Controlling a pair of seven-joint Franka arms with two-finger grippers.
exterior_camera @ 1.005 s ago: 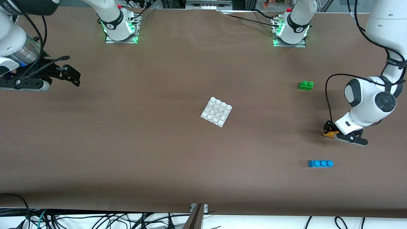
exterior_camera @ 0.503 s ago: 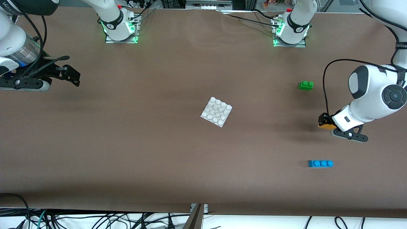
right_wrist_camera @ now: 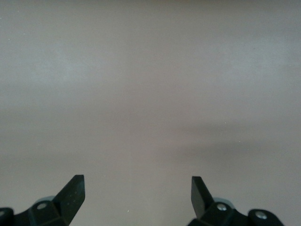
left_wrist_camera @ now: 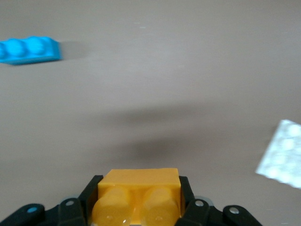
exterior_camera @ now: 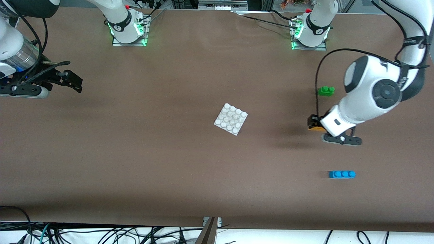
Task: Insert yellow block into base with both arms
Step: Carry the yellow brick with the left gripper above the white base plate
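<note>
While the brown tabletop [exterior_camera: 152, 162] spreads wide under both arms, the left arm [exterior_camera: 373, 91] reaches in from its own end and its hand [exterior_camera: 313, 123] hangs in the air over bare cloth, between the green brick and the blue brick. Left hand is clamped on the yellow block [exterior_camera: 316, 128]; left wrist view shows the block [left_wrist_camera: 138, 195] squeezed between the two black fingers [left_wrist_camera: 89, 193], studs facing the camera, clear of the surface with a shadow under it. Right arm [exterior_camera: 13, 44] waits at the right arm's end of the tabletop, its hand [exterior_camera: 73, 81] up over bare cloth, fingers [right_wrist_camera: 73, 190] spread wide with nothing between them.

Base [exterior_camera: 231, 119] lies flat mid-tabletop, turned at an angle, studs up, well apart from both hands; its corner shows in the left wrist view [left_wrist_camera: 282, 153]. Blue brick [exterior_camera: 341, 174], three studs, sits nearer the front camera than the held block. Green brick [exterior_camera: 326, 90], two studs, sits farther from the front camera, near the left arm's elbow joint. None of the bricks touch each other.
</note>
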